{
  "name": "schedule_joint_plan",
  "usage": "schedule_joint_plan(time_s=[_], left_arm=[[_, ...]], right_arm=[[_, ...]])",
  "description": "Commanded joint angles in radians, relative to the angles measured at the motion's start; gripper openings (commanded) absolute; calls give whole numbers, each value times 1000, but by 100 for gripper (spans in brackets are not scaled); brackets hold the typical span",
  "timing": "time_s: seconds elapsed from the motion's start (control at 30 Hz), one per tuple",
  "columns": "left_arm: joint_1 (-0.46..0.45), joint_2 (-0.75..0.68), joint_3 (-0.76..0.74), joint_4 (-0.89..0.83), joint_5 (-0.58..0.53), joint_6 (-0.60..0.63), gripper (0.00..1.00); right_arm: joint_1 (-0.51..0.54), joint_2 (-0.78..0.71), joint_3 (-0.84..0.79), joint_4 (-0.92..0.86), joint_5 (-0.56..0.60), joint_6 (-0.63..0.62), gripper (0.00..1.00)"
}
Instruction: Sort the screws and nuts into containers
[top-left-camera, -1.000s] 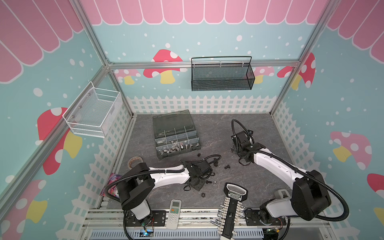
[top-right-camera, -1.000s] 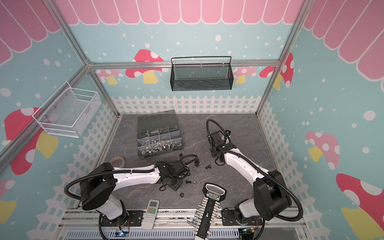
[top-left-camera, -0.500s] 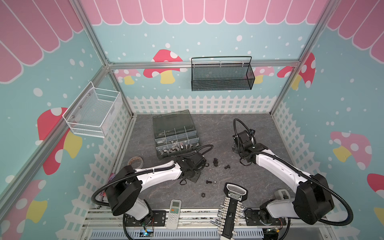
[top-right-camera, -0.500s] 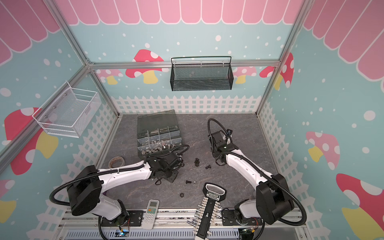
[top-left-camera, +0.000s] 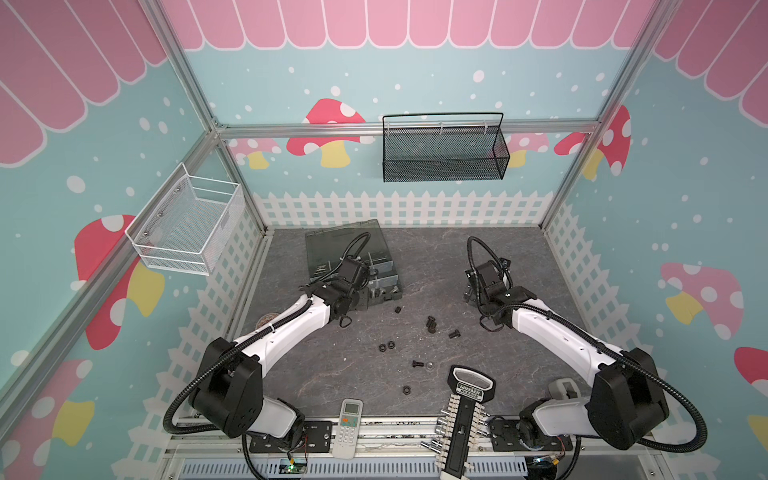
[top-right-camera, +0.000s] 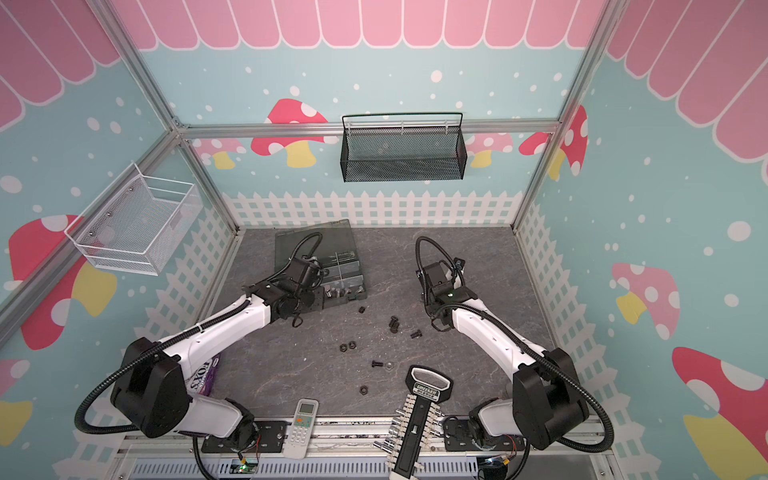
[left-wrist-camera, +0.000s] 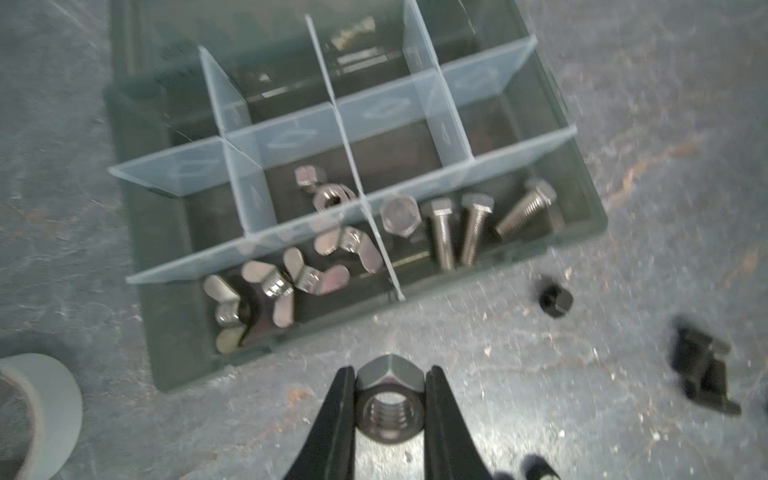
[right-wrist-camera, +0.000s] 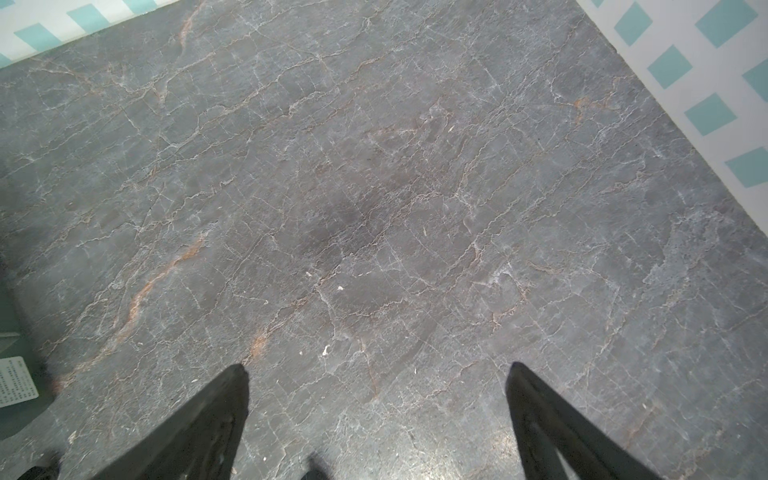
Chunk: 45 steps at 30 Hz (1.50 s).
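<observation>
Well, in both top views the left end effector hangs right at the front edge of the organizer box, whose smoky lid lies open toward the back wall. The right end effector is well apart from it, across the counter; from up here I cannot tell how either pair of jaws stands. Between the two arms, black screws and black nuts lie scattered on the grey stone, and a remote and a socket rack sit at the near edge. Seen from the left wrist, the left end effector is clamped on a silver nut, a finger against each flat and the threaded hole facing the camera; the nut is over the counter, just in front of the box's front wall. Inside the box, four silver screws lie in one front compartment, wing nuts fill the compartment beside it, and a small screw and a hex nut sit in the one behind. From the right wrist, the right end effector's fingers stand wide apart above the counter.
</observation>
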<state>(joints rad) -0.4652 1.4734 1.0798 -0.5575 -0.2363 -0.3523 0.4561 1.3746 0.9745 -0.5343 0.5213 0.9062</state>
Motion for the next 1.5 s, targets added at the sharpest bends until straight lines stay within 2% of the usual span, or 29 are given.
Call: schedule_joint_plan(time_s=[0.0, 0.07, 0.27, 0.77, 0.97, 1.27, 1.47], left_arm=[[50, 41, 61, 58, -15, 20, 20], [111, 77, 86, 78, 7, 23, 20], [190, 206, 169, 90, 66, 23, 20], [243, 348, 212, 87, 109, 28, 26], [244, 363, 201, 81, 88, 33, 29], [244, 327, 171, 80, 91, 33, 42], [243, 262, 150, 79, 99, 33, 44]], right_arm=[[-7, -16, -15, 0, 4, 11, 98], [-7, -17, -20, 8, -5, 12, 98], [-7, -20, -16, 13, -9, 5, 98], [-7, -6, -6, 14, -9, 5, 98], [-6, -9, -11, 15, -12, 6, 98], [-7, -13, -13, 16, -10, 9, 98], [-7, -15, -14, 16, -6, 10, 98]])
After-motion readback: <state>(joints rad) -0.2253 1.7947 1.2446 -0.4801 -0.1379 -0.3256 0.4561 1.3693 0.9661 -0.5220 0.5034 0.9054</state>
